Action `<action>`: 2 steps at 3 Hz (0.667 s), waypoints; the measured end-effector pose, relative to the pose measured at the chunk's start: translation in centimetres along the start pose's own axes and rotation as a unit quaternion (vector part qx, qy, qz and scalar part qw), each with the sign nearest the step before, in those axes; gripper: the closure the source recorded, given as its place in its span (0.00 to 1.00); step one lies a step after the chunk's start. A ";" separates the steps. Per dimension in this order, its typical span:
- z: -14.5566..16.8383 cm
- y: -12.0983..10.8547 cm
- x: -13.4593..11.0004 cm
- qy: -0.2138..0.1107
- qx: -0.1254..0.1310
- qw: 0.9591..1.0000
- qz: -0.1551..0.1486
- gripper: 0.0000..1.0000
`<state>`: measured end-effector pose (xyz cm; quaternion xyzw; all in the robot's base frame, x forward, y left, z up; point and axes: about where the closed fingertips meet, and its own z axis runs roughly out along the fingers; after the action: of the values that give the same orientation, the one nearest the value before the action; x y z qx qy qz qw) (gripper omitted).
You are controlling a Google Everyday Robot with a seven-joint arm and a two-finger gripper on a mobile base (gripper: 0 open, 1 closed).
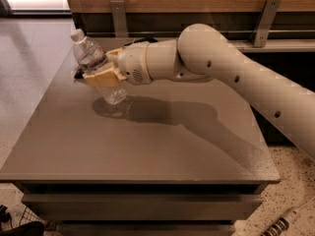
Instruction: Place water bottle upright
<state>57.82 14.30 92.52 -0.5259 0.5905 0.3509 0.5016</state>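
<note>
The water bottle [94, 58] is a clear ribbed plastic bottle with a white cap. It stands nearly upright, leaning a little to the left, with its base at the far left part of the grey table [147, 146]. My gripper [102, 76] is shut around the bottle's middle, its tan fingers [101, 79] wrapping the label area. I cannot tell whether the base rests on the table or hangs just above it. The white arm reaches in from the right.
A dark object [78, 74], partly hidden, lies just behind the bottle at the table's left edge. A wooden wall panel with metal brackets [118, 14] runs behind the table. A power strip [280, 225] lies on the speckled floor at the lower right.
</note>
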 end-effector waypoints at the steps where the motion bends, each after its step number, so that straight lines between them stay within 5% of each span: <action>1: 1.0 0.8 -0.5 -0.033 -0.002 0.999 0.014 1.00; 2: 2.8 1.7 -0.5 -0.055 -0.008 0.998 0.034 1.00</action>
<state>56.78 17.42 92.11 -0.4895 0.5764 0.4009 0.5172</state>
